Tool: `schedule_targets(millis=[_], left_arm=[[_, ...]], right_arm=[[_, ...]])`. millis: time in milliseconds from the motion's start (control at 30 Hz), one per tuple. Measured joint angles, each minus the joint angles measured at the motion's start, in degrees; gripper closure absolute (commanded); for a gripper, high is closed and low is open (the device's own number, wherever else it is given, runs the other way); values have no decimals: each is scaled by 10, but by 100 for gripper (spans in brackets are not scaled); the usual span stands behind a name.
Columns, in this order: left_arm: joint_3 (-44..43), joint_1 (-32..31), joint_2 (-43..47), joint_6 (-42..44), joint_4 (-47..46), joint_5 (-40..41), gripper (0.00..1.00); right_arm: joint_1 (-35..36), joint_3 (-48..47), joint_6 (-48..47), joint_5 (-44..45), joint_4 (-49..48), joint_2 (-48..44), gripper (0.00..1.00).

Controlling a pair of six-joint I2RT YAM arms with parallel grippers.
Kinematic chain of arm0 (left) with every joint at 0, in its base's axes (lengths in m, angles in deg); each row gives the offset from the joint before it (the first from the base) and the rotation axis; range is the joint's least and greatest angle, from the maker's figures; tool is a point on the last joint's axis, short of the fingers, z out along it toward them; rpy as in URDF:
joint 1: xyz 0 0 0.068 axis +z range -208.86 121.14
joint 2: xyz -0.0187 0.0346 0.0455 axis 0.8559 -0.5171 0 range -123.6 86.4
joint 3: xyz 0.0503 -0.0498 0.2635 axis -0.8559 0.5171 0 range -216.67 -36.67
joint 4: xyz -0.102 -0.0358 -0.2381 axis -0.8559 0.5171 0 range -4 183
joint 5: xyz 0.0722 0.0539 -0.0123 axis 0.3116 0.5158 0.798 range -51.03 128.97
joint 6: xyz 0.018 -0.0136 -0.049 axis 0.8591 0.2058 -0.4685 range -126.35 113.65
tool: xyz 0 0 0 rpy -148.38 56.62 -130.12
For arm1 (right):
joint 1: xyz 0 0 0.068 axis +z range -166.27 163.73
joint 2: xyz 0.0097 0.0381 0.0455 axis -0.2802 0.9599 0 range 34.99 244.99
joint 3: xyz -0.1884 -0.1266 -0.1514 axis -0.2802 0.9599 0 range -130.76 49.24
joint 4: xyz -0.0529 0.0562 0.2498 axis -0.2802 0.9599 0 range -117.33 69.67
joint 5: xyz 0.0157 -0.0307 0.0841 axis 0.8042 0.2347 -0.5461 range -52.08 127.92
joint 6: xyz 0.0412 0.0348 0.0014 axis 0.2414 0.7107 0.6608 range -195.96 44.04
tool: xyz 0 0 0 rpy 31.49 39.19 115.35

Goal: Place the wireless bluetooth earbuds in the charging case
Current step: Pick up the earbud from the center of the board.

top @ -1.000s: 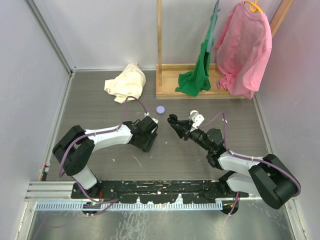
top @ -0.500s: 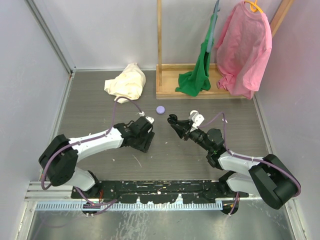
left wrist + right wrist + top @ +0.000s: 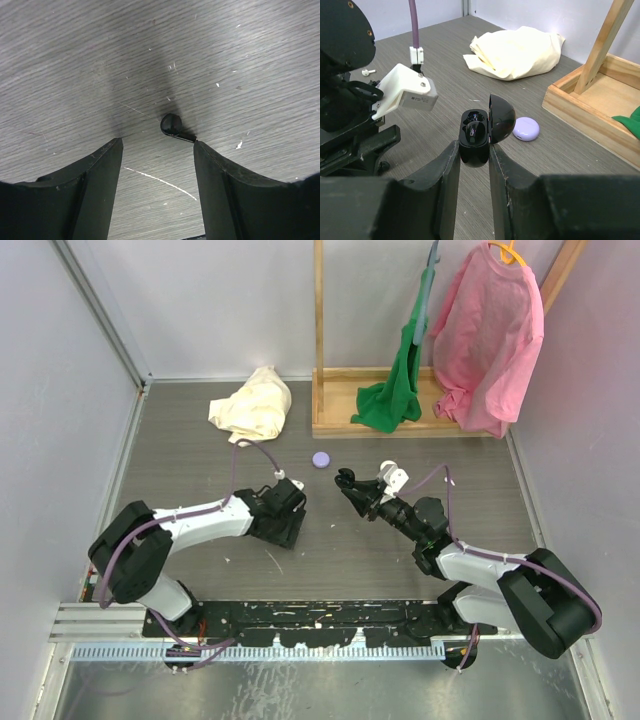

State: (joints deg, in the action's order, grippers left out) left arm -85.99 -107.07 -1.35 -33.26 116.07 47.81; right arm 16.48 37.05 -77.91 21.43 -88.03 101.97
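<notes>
My right gripper (image 3: 473, 150) is clamped on the charging case (image 3: 475, 131), lid up and open so an earbud can drop in. My left gripper (image 3: 157, 144) hangs half-open and empty above the bench (image 3: 75, 60). The black earbud (image 3: 171, 124) lies just ahead between its jaws, ready for pinching.

A grey wood-grain worktop (image 3: 200, 440) fills the scene, marked with pale scratches and white flecks; a plain pale left wall (image 3: 60, 390), far wall (image 3: 220, 310) and right wall (image 3: 590, 390) close it in; an aluminium post (image 3: 100, 315) slants along the far-left corner; a wooden clothes rack (image 3: 335, 427) stands at the far right, its tray base on the worktop; a pink shirt (image 3: 490, 340) and a green garment (image 3: 395, 390) hang from it; a crumpled cream cloth (image 3: 255, 405) lies to its left; a metal rail (image 3: 100, 618) runs along the near edge; the light is even and soft.
</notes>
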Motion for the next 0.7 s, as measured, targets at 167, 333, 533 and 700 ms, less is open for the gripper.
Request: schedule_targets(millis=[167, 333, 533, 700], left_arm=[[4, 0, -7, -6, 0, 4, 51], [5, 0, -7, -7, 6, 15, 58], [10, 3, 3, -7, 22, 35, 53], [10, 5, 24, -9, 24, 31, 53]], right_arm=[[0, 0, -1, 0, 0, 0, 99], [0, 0, -2, 0, 0, 0, 99], [0, 0, -2, 0, 0, 0, 99], [0, 0, -2, 0, 0, 0, 99]])
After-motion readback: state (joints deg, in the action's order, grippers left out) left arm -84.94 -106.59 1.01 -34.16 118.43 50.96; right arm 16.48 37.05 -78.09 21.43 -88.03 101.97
